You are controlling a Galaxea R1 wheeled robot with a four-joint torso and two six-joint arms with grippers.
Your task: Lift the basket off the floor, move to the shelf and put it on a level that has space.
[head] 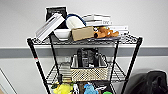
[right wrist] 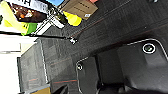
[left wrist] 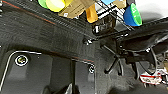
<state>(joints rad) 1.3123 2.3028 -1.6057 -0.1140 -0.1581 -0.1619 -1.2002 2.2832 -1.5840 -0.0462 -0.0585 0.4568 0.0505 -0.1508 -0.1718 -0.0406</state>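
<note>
The beige woven basket (head: 88, 72) with a grey rim and black contents stands on the middle wire level (head: 117, 73) of the black shelf (head: 37, 63). It takes up the centre of that tier, with bare wire on both sides. Nothing of mine touches it in the head view. Both wrist views look down on the dark carpet floor (left wrist: 37, 30) (right wrist: 112, 22) beside the shelf's feet (left wrist: 87, 41) (right wrist: 73, 40), so my arms are held well above it.
The top tier holds a white bowl (head: 62, 33), boxes, books and an orange plush toy (head: 105, 32). Colourful toys (head: 63, 88) fill the bottom tier. A black office chair sits right of the shelf. A dark chair base (left wrist: 115, 62) stands on the carpet.
</note>
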